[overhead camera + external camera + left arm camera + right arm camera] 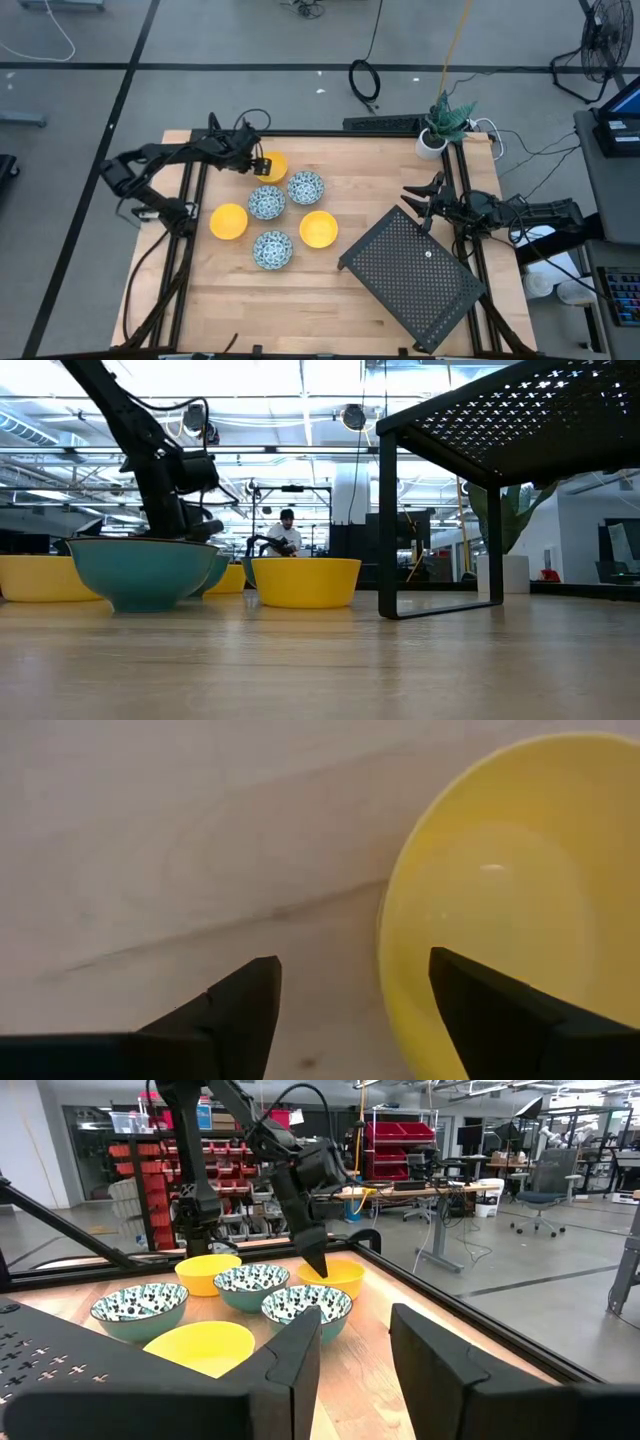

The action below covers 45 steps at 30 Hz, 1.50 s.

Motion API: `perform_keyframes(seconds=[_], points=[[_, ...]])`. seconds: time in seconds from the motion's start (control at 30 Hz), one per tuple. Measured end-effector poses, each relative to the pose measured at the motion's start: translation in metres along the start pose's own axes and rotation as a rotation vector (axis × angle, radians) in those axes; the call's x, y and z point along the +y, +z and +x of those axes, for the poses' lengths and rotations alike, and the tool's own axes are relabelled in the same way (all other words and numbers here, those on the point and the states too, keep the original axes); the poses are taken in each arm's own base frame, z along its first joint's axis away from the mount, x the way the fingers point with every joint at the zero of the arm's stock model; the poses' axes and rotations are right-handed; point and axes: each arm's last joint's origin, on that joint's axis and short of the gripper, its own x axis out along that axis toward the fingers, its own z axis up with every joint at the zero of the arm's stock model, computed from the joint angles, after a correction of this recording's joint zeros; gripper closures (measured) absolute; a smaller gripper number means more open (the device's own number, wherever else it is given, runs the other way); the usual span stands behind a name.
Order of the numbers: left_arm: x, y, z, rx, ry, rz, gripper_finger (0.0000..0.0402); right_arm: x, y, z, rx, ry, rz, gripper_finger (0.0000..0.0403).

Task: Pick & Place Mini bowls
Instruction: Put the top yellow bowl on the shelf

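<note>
Where the wood table [330, 290] fills the high view, the biggest thing on it is a black rack w/ holes [412, 276], tilted, near the right edge. The left arm [165, 165] reaches in from the table's left side; the right arm [510, 212] waits at the right edge, by the rack's far corner.

Six mini bowls sit close together left of the rack. Three are patterned, blue & white inside: one [306, 187] far, one [266, 202] in the middle, one [272, 249] near. Three are plain yellow: one [229, 221] on the left, one [318, 229] nearest the rack, and the far yellow bowl [272, 165] at the back of the group.

The left gripper [258, 163] is at that far yellow bowl. In the left wrist view its fingers [245, 1010] stand spread apart over the bowl's rim, one outside, one inside; not pinching it.

The right gripper [422, 203] holds nothing; its fingers [300, 1355] are partly apart.

A white plant pot [432, 143] stands at the table's far right corner.
</note>
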Motion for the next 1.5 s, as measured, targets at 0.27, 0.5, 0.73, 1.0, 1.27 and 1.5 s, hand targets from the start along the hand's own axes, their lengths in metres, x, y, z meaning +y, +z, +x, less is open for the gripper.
perform_keyframes(seconds=[0.27, 0.5, 0.73, 1.0, 1.27, 1.5], points=[[-0.002, 0.003, -0.003, -0.038, -0.022, 0.010, 0.0170, 0.000, 0.000, 0.000, 0.000, 0.000, 0.000, 0.0293], [-0.002, 0.005, -0.012, -0.075, -0.035, 0.056, 0.0187, 0.000, 0.000, 0.000, 0.000, 0.000, 0.000, 0.0293], [-0.001, 0.006, -0.015, -0.094, -0.012, 0.050, 0.0210, 0.000, 0.000, 0.000, 0.000, 0.000, 0.000, 0.0293], [0.000, 0.004, -0.015, -0.080, -0.005, 0.048, 0.0245, 0.000, 0.000, 0.000, 0.000, 0.000, 0.000, 0.0293], [0.000, 0.003, -0.015, -0.066, 0.003, 0.049, 0.0286, 0.000, 0.000, 0.000, 0.000, 0.000, 0.000, 0.0293], [0.000, 0.003, -0.015, -0.067, 0.003, 0.049, 0.0312, 0.000, 0.000, 0.000, 0.000, 0.000, 0.000, 0.0293]])
